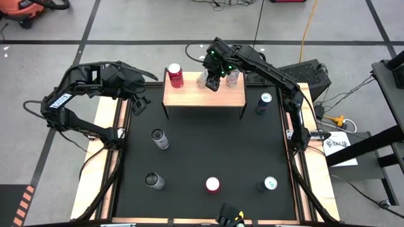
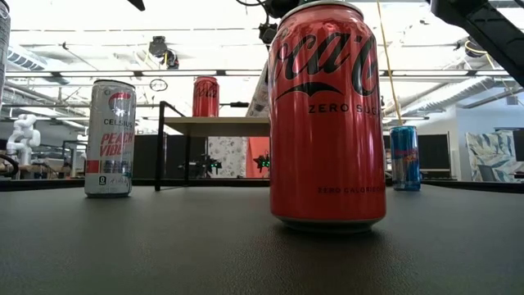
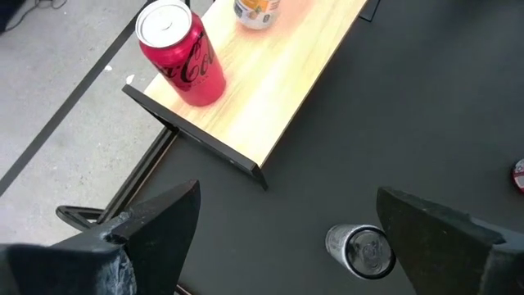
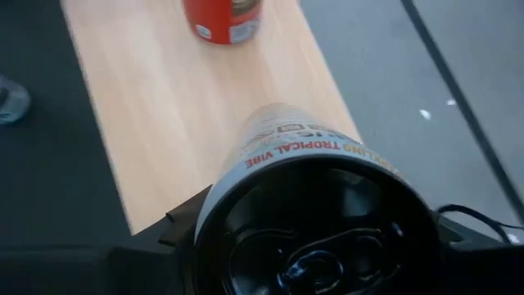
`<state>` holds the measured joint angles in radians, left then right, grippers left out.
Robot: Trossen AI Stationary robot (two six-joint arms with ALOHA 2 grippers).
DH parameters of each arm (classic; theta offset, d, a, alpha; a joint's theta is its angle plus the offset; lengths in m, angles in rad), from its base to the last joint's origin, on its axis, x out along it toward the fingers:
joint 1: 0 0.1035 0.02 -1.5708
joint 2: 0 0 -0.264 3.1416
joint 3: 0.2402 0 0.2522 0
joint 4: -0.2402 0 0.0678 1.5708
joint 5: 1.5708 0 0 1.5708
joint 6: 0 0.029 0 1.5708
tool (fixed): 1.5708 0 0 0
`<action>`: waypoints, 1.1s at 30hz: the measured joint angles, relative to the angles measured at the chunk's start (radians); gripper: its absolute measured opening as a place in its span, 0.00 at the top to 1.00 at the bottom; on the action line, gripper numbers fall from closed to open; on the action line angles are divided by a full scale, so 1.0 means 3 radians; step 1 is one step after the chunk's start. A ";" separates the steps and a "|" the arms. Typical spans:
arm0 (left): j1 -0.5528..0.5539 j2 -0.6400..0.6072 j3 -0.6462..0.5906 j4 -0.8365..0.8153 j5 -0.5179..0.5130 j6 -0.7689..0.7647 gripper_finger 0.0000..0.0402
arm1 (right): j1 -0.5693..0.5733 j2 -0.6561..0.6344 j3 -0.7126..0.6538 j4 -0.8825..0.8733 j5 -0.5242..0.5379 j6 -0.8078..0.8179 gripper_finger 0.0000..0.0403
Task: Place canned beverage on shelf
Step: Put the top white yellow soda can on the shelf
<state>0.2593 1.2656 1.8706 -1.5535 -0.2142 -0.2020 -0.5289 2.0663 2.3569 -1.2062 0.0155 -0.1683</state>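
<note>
The shelf [image 1: 204,96] stands at the far middle of the black mat, with a red can [image 1: 175,75] upright on its left end. My right gripper [image 1: 212,80] reaches over the shelf's middle, shut on a white "Tropical Vibe" can [image 4: 286,156], which leans in the low view [image 2: 260,90]. The can's lower end [image 3: 256,11] is at the shelf top. My left gripper [image 1: 136,101] hangs open off the shelf's left end; in its wrist view [image 3: 295,238] nothing sits between the fingers. My right gripper holds the white can by its side wall near the top rim [image 4: 246,176], between the two fingers; the can's own top hides the pads. The fingers slant down from the far right, toward the red can. The can tilts, top toward the wrist, lower end at the wood.
Loose cans stand or lie on the mat: a silver one [image 1: 160,139], another [image 1: 153,181], a red one [image 1: 213,185], a dark one [image 1: 267,185] and a blue one [image 1: 264,102]. A pale object [image 1: 233,77] sits by the gripper on the shelf. The shelf's right half is not bare.
</note>
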 joint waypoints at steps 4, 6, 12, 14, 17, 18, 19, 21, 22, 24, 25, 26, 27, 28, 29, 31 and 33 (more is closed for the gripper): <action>0.0001 0.0001 0.0000 0.0000 0.0000 0.0000 0.07 | -0.0012 -0.0003 0.0001 -0.0069 0.0031 -0.0008 0.41; 0.0000 0.0000 0.0000 0.0001 0.0000 0.0000 0.07 | -0.0013 -0.0003 0.0001 -0.0072 0.0031 -0.0023 0.41; 0.0001 0.0001 0.0000 0.0002 0.0000 0.0000 0.07 | -0.0011 -0.0003 0.0001 -0.0074 0.0030 -0.0089 0.41; 0.0001 0.0001 0.0000 0.0002 0.0000 0.0000 0.07 | -0.0006 -0.0003 0.0001 -0.0077 0.0030 -0.0084 0.41; 0.0001 0.0001 0.0000 0.0004 0.0000 0.0000 0.07 | -0.0006 -0.0003 0.0001 -0.0078 0.0030 -0.0012 0.41; 0.0000 0.0001 0.0000 0.0005 0.0000 0.0000 0.07 | -0.0006 -0.0003 0.0001 -0.0080 0.0030 -0.0001 0.41; 0.0000 0.0006 0.0000 0.0007 0.0000 0.0000 0.07 | -0.0006 -0.0003 0.0001 -0.0080 0.0029 0.0001 0.41; 0.0001 0.0013 0.0000 0.0009 0.0000 0.0003 0.07 | -0.0008 -0.0003 0.0001 -0.0083 0.0026 0.0011 0.41; 0.0001 0.0014 0.0000 0.0011 0.0000 0.0006 0.07 | -0.0008 -0.0013 0.0001 -0.0093 0.0026 0.0024 0.41; 0.0000 0.0020 0.0000 0.0014 0.0000 0.0023 0.07 | -0.0008 -0.0028 0.0000 -0.0127 0.0020 0.0035 0.41; 0.0000 0.0029 0.0003 0.0014 0.0000 0.0024 0.07 | -0.0008 -0.0038 0.0000 -0.0141 0.0017 0.0036 0.41; 0.0001 0.0033 0.0003 0.0013 0.0000 0.0024 0.07 | -0.0008 -0.0045 0.0000 -0.0160 0.0014 0.0049 0.41; 0.0001 0.0040 0.0003 0.0013 0.0000 0.0024 0.07 | -0.0008 -0.0047 0.0000 -0.0179 0.0001 0.0068 0.41; 0.0000 0.0052 0.0003 0.0016 0.0000 0.0024 0.07 | -0.0008 -0.0048 0.0000 -0.0190 -0.0029 0.0077 0.41; 0.0000 0.0059 0.0003 0.0016 0.0000 0.0024 0.07 | -0.0014 -0.0050 0.0000 -0.0209 -0.0053 0.0080 0.41; 0.0000 0.0075 0.0003 0.0013 0.0000 0.0024 0.07 | -0.0014 -0.0051 0.0000 -0.0219 -0.0066 0.0073 0.41; 0.0001 0.0096 0.0003 0.0013 0.0000 0.0024 0.07 | -0.0014 -0.0051 0.0000 -0.0187 -0.0072 0.0052 0.41</action>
<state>0.2595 1.2945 1.8713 -1.5497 -0.2142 -0.1947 -0.5332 2.0510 2.3569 -1.2621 -0.0059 -0.1526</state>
